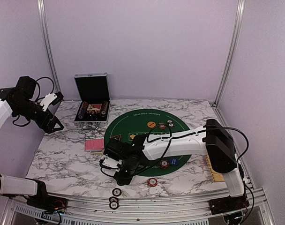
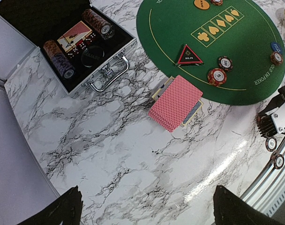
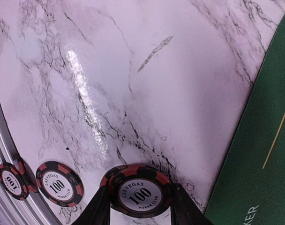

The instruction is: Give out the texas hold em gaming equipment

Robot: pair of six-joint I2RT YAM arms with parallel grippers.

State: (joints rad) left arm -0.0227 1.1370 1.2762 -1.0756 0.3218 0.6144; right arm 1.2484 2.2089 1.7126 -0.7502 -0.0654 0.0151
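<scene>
With my left gripper [image 2: 147, 204] gaping idle, my right gripper [image 3: 138, 208] pinches the poker chip [image 3: 140, 191] at bottom centre by its rim, so an uneven squeeze could squirt it out.

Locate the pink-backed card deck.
In the top view, the card deck lies on the marble table just left of the green mat, nearer the arms than the open case, beside the triangular marker.
</scene>
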